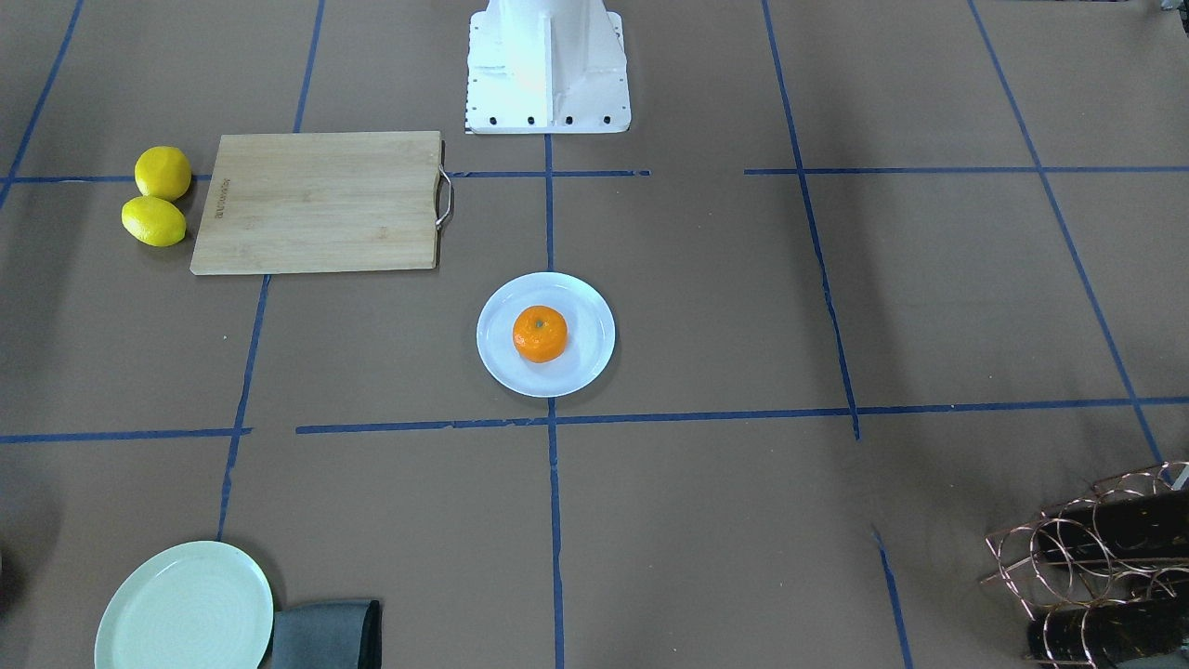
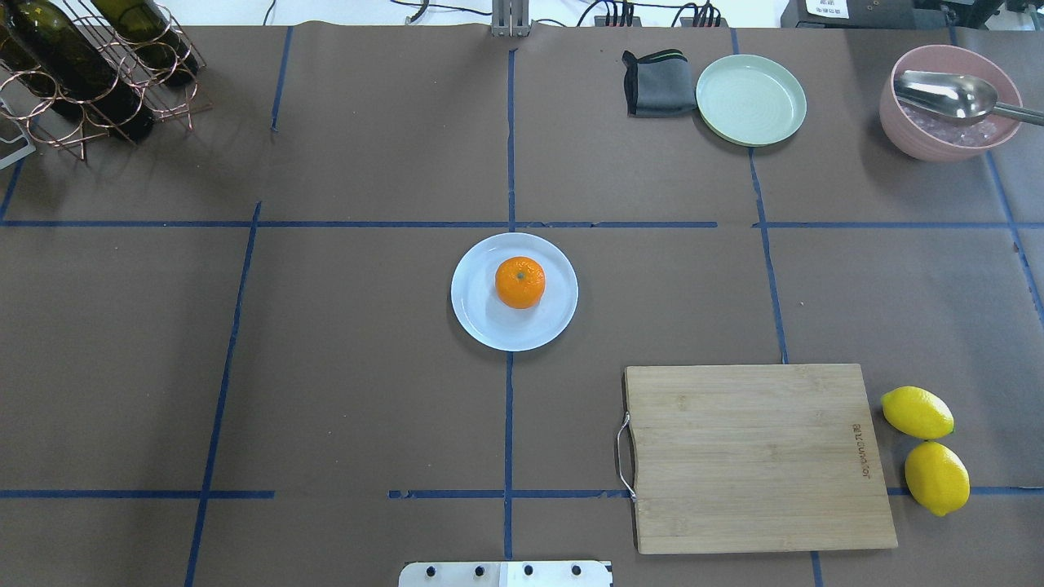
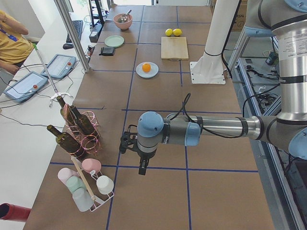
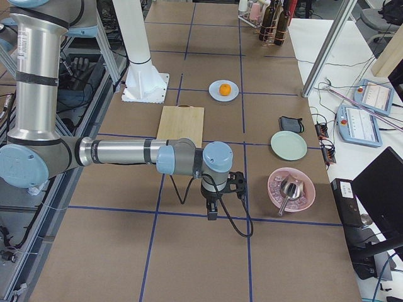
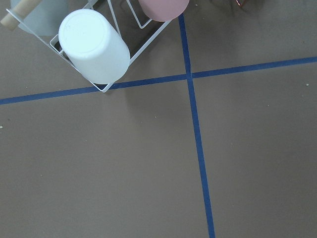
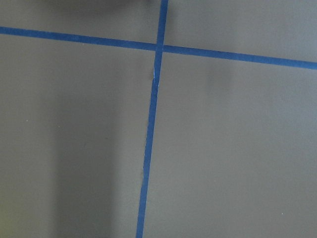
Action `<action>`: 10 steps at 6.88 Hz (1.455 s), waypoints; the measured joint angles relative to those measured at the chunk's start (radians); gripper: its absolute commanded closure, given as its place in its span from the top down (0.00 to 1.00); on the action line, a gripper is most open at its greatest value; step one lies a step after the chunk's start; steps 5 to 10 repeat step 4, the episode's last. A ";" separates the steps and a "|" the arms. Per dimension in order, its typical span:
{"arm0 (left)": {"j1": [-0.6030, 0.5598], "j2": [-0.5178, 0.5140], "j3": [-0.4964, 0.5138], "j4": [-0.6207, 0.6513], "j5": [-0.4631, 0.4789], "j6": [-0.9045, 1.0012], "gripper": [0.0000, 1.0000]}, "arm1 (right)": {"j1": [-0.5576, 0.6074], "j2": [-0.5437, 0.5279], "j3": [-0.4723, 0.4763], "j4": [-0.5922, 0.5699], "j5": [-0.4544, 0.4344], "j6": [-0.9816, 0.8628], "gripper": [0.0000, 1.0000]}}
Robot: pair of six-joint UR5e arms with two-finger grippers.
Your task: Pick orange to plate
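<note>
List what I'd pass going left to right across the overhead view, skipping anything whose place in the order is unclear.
wine bottle rack → plate with the orange on it → gray cloth → mint-green plate → pink bowl holding a spoon

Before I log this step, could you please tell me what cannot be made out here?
Pink bowl: contents partly covered by the scoop, overhead.
Cutting board lettering: too small, overhead.
Bottle rack: cut off by the front view's edge.
</note>
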 measured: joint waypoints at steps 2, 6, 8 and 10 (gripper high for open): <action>0.000 -0.001 0.000 -0.002 0.000 0.000 1.00 | 0.000 0.001 0.000 0.001 0.012 0.006 1.00; 0.000 -0.002 0.000 -0.001 0.000 0.000 1.00 | 0.000 0.001 0.000 0.000 0.017 0.009 1.00; 0.000 -0.002 0.000 -0.001 0.000 0.000 1.00 | 0.000 0.001 0.000 0.000 0.017 0.009 1.00; 0.000 -0.002 0.000 -0.001 0.000 0.000 1.00 | 0.000 0.001 0.000 0.000 0.017 0.009 1.00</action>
